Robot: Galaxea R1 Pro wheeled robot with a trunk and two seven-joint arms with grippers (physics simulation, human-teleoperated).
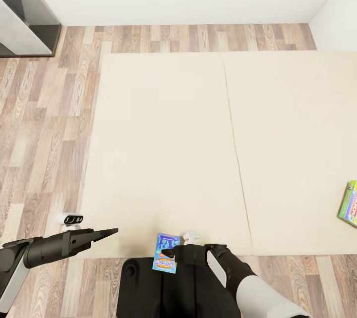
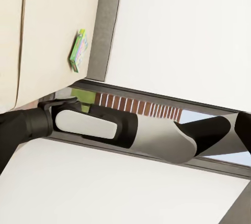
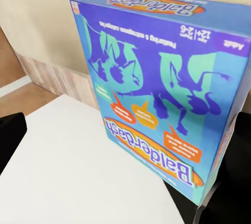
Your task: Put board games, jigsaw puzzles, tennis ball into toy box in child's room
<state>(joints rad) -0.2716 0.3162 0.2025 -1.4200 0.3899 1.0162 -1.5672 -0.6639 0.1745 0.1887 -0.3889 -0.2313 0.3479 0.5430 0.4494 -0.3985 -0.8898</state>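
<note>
Blue Balderdash board game box at bottom centre of head view, clamped in right gripper, carried low in front of robot trunk. Right wrist view: same box close up, dark finger at its lower corner.

Second board game, green flat box, lies on cream bed surface at right edge, not yet collected.

Left gripper at lower left, holding nothing; open or closed: cannot tell.

Judgement: early stage. One game in hand, none visibly boxed. Table, toy box, puzzles, ball out of view.
</note>
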